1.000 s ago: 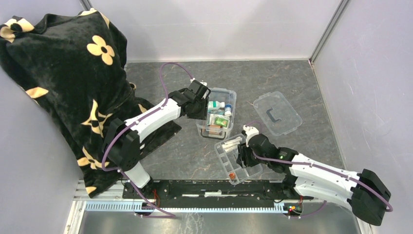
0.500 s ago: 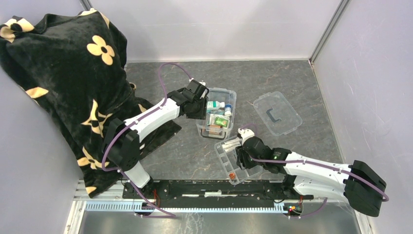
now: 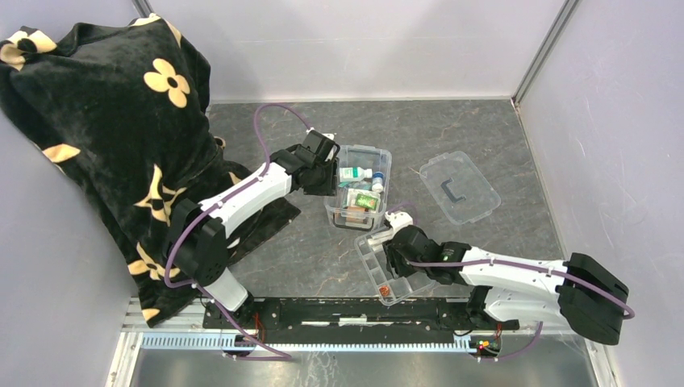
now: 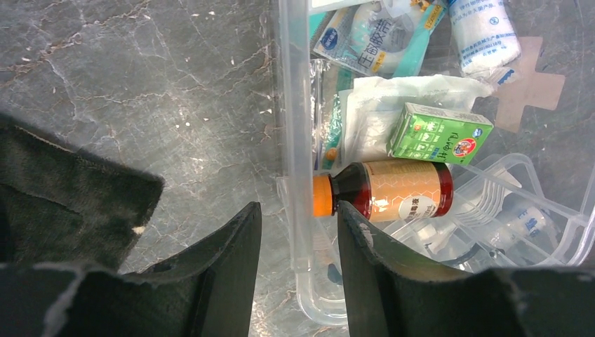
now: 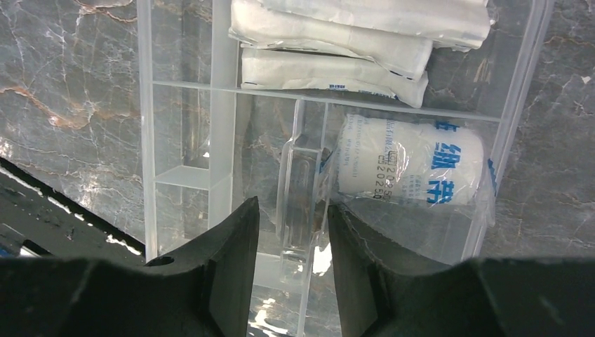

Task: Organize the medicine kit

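The medicine kit is a clear box standing open mid-table, holding a brown bottle with an orange cap, a green carton and packets. My left gripper is open at the kit's left side. In the left wrist view the gripper has its jaws on either side of the kit's left wall, with a gap on both sides. My right gripper is open over the shallow divided tray. In the right wrist view the gripper has its jaws around the tray's upright middle tab.
The tray holds a wrapped gauze roll and white packets. A flat clear lid with a black handle lies to the right of the kit. A black flowered cloth covers the left side. Walls close in the table.
My right gripper has barely moved from the tray's middle. My left gripper has shifted slightly left and back along the kit's left wall. The kit and tray have stayed in place.
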